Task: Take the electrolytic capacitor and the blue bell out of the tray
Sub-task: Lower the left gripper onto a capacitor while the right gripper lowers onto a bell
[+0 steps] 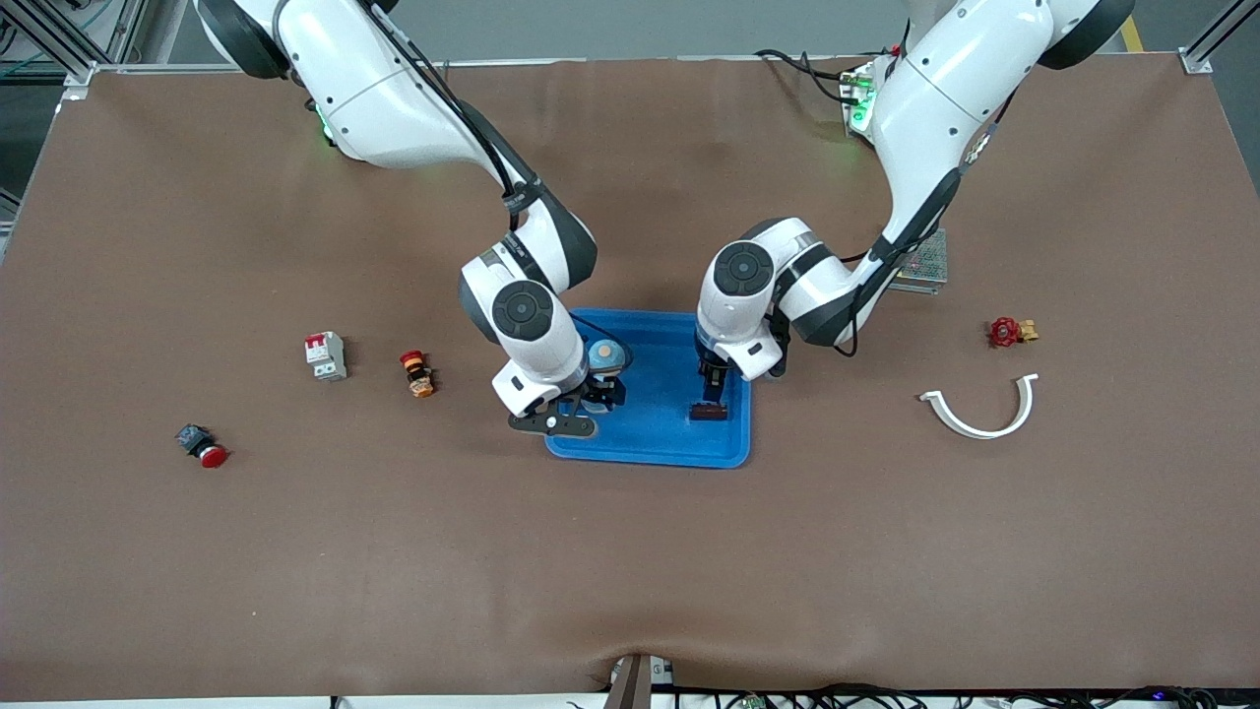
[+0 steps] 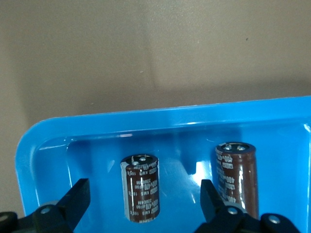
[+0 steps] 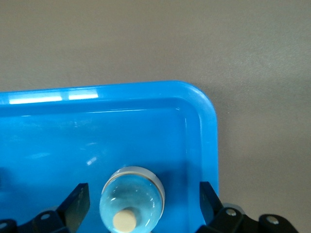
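the brown table (image 1: 295, 551) carries the blue tray (image 1: 650, 448) at its middle; the right gripper (image 1: 591, 394) hangs spread open around the blue bell (image 1: 604, 354) inside it; the left gripper (image 1: 711, 392) gapes over the electrolytic capacitor (image 1: 708, 413) lying in the tray; a white clip (image 1: 979, 418), breaker (image 1: 326, 355) and red buttons sit well apart

Bright blue tray (image 1: 661, 443) mid-table, brown electrolytic capacitor (image 2: 141, 187) lying at its 3 o'clock side, pale blue bell (image 3: 131, 200) at 10 o'clock
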Robot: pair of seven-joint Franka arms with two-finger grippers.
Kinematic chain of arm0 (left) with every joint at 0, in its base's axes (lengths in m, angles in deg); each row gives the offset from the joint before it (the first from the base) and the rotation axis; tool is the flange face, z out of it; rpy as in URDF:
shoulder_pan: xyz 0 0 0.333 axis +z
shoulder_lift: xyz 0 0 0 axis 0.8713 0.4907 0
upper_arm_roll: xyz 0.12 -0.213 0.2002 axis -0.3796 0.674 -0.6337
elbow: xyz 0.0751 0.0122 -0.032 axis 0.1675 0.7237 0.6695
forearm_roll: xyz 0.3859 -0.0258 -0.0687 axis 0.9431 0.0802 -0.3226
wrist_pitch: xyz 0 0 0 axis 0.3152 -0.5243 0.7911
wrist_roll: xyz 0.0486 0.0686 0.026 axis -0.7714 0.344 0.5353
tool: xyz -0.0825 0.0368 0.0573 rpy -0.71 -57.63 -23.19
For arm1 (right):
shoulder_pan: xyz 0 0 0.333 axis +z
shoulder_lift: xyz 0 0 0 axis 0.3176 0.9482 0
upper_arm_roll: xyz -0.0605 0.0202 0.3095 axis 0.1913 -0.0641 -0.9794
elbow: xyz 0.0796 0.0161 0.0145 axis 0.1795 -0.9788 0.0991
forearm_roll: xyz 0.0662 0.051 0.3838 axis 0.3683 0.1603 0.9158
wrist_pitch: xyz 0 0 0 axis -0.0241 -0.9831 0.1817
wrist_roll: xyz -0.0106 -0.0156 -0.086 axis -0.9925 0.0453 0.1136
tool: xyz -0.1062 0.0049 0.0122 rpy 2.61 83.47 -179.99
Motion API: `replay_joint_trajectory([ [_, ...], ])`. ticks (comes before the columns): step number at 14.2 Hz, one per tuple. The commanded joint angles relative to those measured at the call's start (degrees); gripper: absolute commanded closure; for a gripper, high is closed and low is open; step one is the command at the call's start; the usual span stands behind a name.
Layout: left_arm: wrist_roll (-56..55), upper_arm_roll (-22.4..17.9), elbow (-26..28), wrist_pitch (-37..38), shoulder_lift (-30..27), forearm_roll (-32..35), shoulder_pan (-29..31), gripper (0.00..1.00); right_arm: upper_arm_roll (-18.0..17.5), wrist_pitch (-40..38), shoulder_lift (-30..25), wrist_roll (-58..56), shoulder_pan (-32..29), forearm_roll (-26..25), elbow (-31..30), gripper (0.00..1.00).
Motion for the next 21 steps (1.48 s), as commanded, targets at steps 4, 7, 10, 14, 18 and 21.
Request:
replay_joint_trajectory([
  [4, -1.69, -0.66, -2.08, 0.72, 1.42, 1.52, -1.05, 0.0, 0.52, 1.49, 3.0, 1.21, 1.96, -1.39, 3.24, 0.0],
  [7, -2.22, -0.66, -4.01, 0.72, 2.47, 0.56, -1.4, 0.96, 0.52, 1.67, 3.8, 1.3, 2.4, -1.39, 3.59, 0.0],
  [10, -1.34, -0.66, -3.75, 0.81, 2.56, 1.52, -2.28, 1.0, 0.52, 2.02, 4.41, 1.21, 2.75, -1.57, 3.59, 0.0],
  [14, -1.43, -0.66, -3.75, 0.81, 2.65, 1.52, -2.28, 1.0, 0.52, 1.84, 4.33, 1.04, 2.84, -2.27, 3.51, 0.0],
  [18, -1.25, -0.66, -3.93, 1.16, 2.56, 1.52, -2.28, 1.0, 0.52, 1.67, 4.33, 0.95, 2.84, -3.67, 3.07, 0.0],
  [21, -0.55, -0.66, -5.15, 5.18, 1.77, 1.61, -1.93, 1.0, 0.52, 1.58, 4.41, 0.77, 2.84, -3.68, 3.07, 0.0],
])
